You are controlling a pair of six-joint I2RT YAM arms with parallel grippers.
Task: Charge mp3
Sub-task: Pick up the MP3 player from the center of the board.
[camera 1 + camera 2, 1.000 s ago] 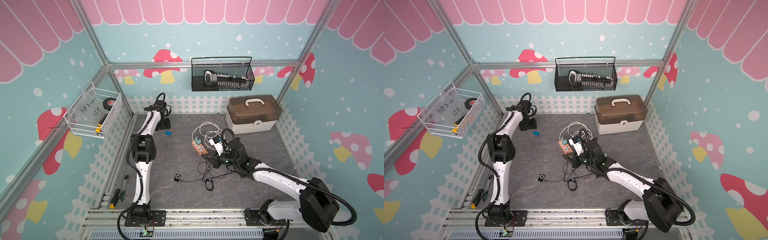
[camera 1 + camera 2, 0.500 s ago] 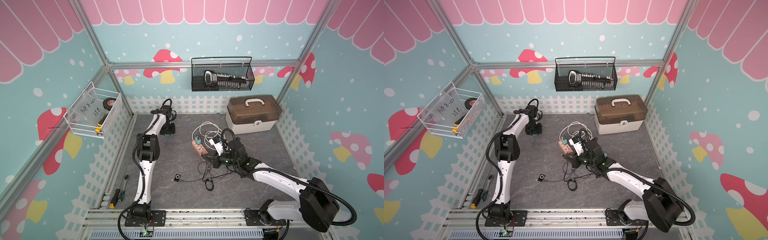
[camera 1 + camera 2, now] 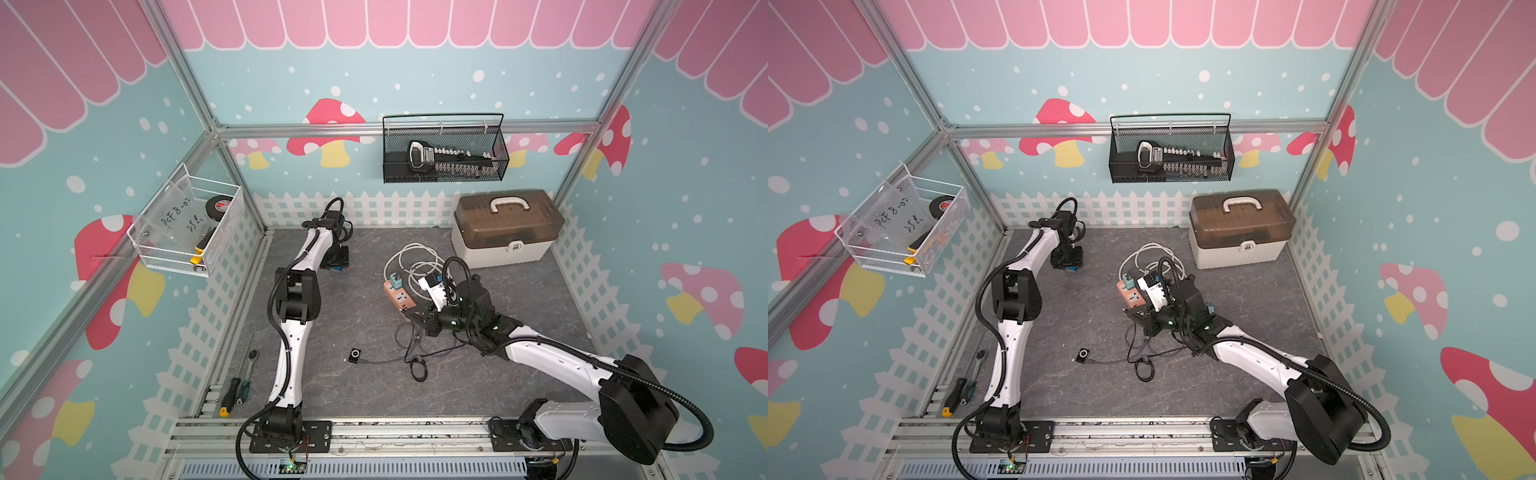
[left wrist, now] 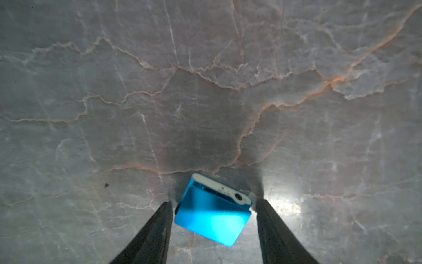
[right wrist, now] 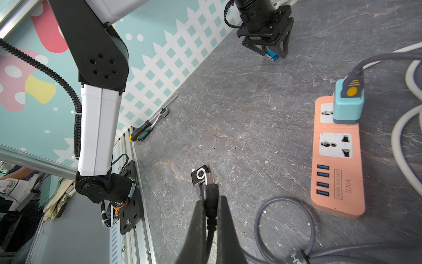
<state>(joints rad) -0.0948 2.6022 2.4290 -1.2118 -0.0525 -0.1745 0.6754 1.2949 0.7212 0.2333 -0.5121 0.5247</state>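
**STATUS: PLUG IN HAND, CHARGING NOT YET CONNECTED**

**Left gripper** point(image 4: 212, 202): the jaws are spread, one on each side of the blue mp3 point(image 4: 211, 220). Each stands just beside an edge, and no clamp is evident. The blue mp3 lies on the desk point(image 3: 374, 395) at the back left, near the fence point(image 3: 374, 208). It has not been lifted.

**Black mp3** point(image 3: 354, 354): it lies on the desk toward the front. A thin cable point(image 3: 386, 360) runs rightward from it. Whether that end is seated in the player cannot be told.

**Right gripper** point(image 5: 211, 200): the jaws are clenched on the cable's plug point(image 5: 210, 180). The metal tip projects forward, above the desk and apart from the strip point(image 5: 358, 182).

**Strip:** all four USB ports point(image 5: 323, 180) are vacant. A teal adapter point(image 5: 348, 109) occupies one mains socket.

**Assessment:** the plug has been picked up, and that step appears complete. Inserting it into a port is still to do, as is gripping the blue mp3. Which player is to be charged cannot be determined.
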